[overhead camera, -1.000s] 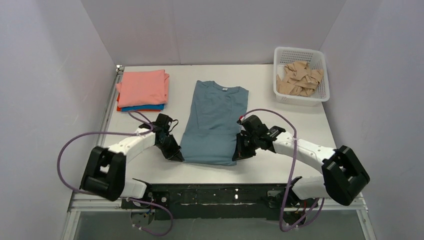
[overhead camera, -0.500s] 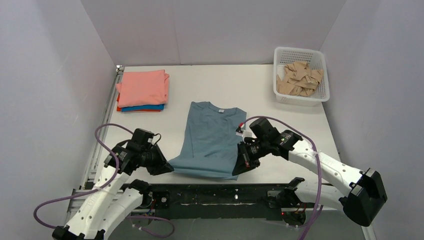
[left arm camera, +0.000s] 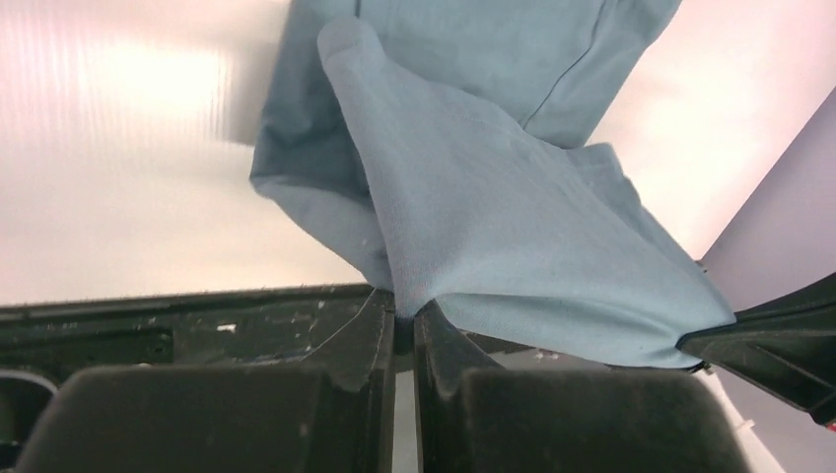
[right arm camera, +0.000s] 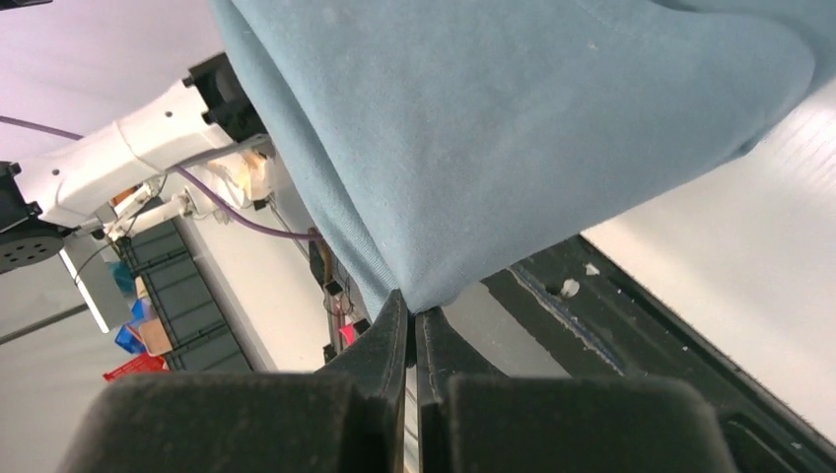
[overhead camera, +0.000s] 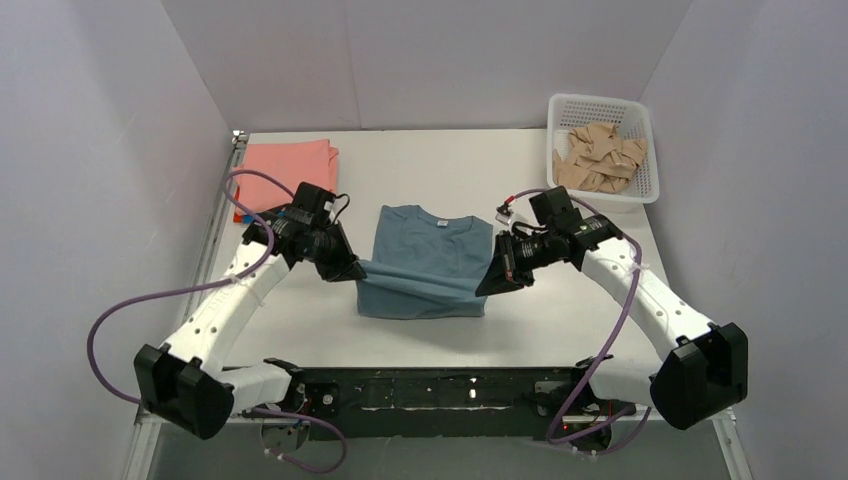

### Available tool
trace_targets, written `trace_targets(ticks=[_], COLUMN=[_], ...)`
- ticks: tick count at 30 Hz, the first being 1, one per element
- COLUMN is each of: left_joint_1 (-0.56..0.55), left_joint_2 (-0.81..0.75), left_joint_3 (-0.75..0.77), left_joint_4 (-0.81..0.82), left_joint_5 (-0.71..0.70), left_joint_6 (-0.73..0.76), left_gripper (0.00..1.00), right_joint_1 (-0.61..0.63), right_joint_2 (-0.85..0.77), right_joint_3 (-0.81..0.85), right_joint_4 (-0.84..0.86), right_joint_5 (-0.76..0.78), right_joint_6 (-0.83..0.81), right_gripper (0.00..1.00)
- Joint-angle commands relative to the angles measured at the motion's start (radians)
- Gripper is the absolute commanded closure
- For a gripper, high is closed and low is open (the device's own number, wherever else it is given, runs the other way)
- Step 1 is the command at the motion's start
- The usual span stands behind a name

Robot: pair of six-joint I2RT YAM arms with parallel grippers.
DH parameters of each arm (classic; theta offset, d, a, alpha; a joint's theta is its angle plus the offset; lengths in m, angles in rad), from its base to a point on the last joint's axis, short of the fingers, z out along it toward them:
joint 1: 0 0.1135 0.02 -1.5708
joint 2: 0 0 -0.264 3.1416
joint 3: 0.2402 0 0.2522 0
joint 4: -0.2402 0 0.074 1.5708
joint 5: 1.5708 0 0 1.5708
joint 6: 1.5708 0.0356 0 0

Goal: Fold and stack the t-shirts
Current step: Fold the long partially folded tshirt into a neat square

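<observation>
Overhead, a folded stack of t-shirts [overhead camera: 287, 163] sits at the far left corner of the white table [overhead camera: 560, 335], a salmon-pink one on top. The layers beneath it are largely hidden behind the left arm.

Just right of the stack, the left gripper [overhead camera: 352, 272] is clenched on the left corner of the dusty grey-blue t-shirt [overhead camera: 425, 262]. The left wrist view shows its jaws pinched tight on a peak of cloth.

The shirt occupies the middle of the table, its ribbed collar toward the far side and flat on the surface. Its near hem is raised off the table and stretched in a taut band between the two arms, above the lower body of the garment.

At the shirt's right corner, the right gripper [overhead camera: 492, 283] is likewise clamped on the cloth. Its wrist view shows closed fingers with the fabric caught at their tips and draping away.

At the far right corner stands a white plastic basket [overhead camera: 598, 199] holding crumpled beige pieces [overhead camera: 598, 158], well apart from the shirt.
</observation>
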Motion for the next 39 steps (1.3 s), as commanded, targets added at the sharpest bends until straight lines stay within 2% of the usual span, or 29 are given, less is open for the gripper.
trace_targets(ticks=[1,10,20,25,31,35,37,38,39], left_joint_1=[0.023,0.090,0.122,0.129,0.129,0.128,0.128,0.129,0.129], left_joint_2=[0.132,0.443,0.727,0.863,1.016,1.069,1.072,1.070,1.069], left_joint_3=[0.128,0.352,0.617,0.701,0.824,0.874,0.877,0.881,0.888], left_joint_4=[-0.024,-0.021,-0.024,-0.021,-0.047,-0.065,-0.054,-0.052,-0.054], left_joint_5=[-0.073,-0.025,-0.061,-0.038,-0.082,-0.073,-0.065,-0.062,-0.060], left_joint_6=[0.054,0.092,0.138,0.141,0.158,0.156,0.153,0.155,0.157], left_gripper=[1.00,1.00,1.00,1.00,1.00,0.94,0.85,0.69,0.45], right_joint_1=[-0.067,-0.194,-0.292,-0.321,-0.340,-0.348,-0.352,-0.351,-0.351], right_joint_2=[0.066,0.255,0.514,0.649,0.785,0.849,0.865,0.869,0.866], right_joint_3=[0.125,0.225,0.360,0.439,0.536,0.595,0.613,0.623,0.632], right_joint_4=[-0.061,-0.007,0.072,0.094,0.099,0.071,0.068,0.057,0.047], right_joint_5=[-0.035,-0.131,-0.176,-0.144,-0.075,-0.004,0.020,0.038,0.059], right_joint_6=[-0.078,-0.090,-0.088,-0.080,-0.066,-0.062,-0.054,-0.059,-0.059], right_gripper=[0.99,0.99,0.99,0.99,0.99,0.95,0.82,0.69,0.60])
